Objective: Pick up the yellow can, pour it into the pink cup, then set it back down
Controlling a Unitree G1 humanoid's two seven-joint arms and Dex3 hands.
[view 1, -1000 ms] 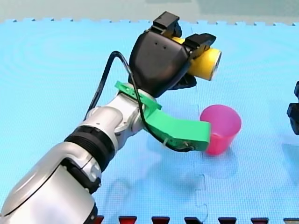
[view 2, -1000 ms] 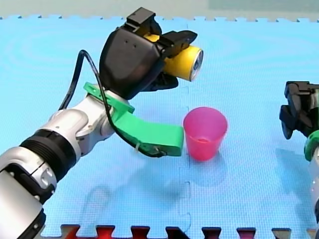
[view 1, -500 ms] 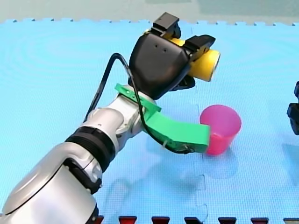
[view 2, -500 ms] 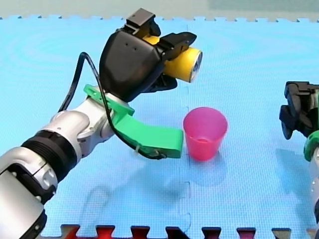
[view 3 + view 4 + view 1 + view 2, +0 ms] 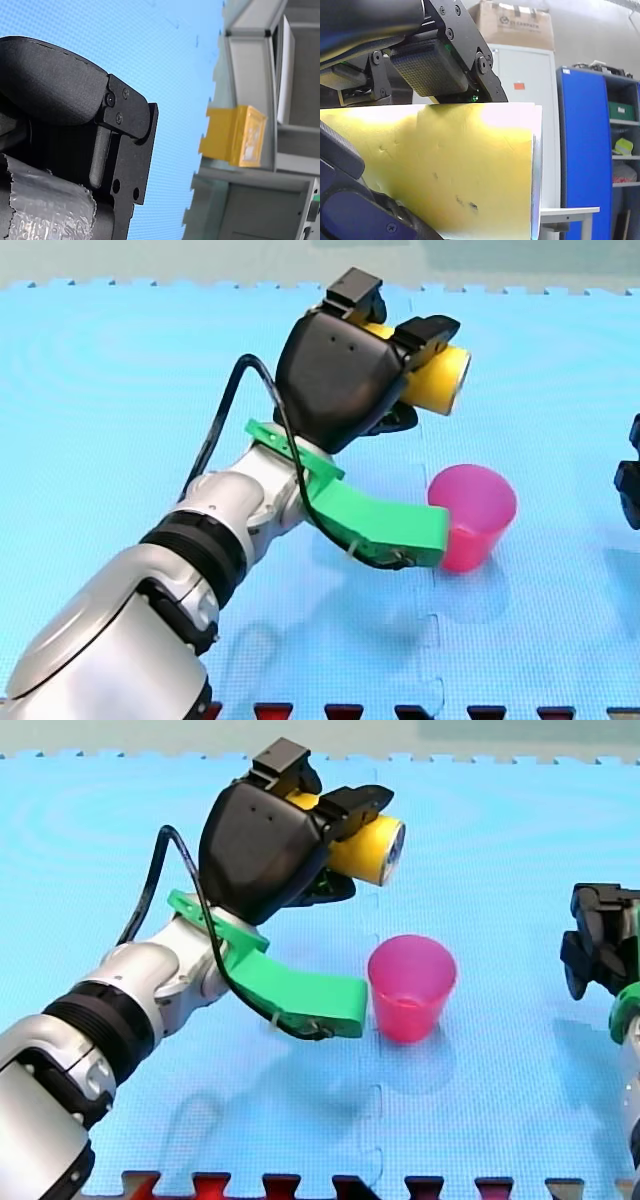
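Note:
My left hand is shut on the yellow can and holds it in the air, lying nearly on its side with its top end toward the right. The can hangs above and behind the pink cup, a little to the cup's left. The cup stands upright on the blue mat, and the green wrist bracket sits just left of it. In the second wrist view the can fills the space under a ridged finger pad. My right hand is at the far right edge, holding nothing.
The blue foam mat covers the whole work surface, with red tabs along its front edge. The first wrist view has a yellow box and grey cabinets beyond the mat's jagged edge.
The left hand and can have stayed in place. The cup and the right hand have not moved.

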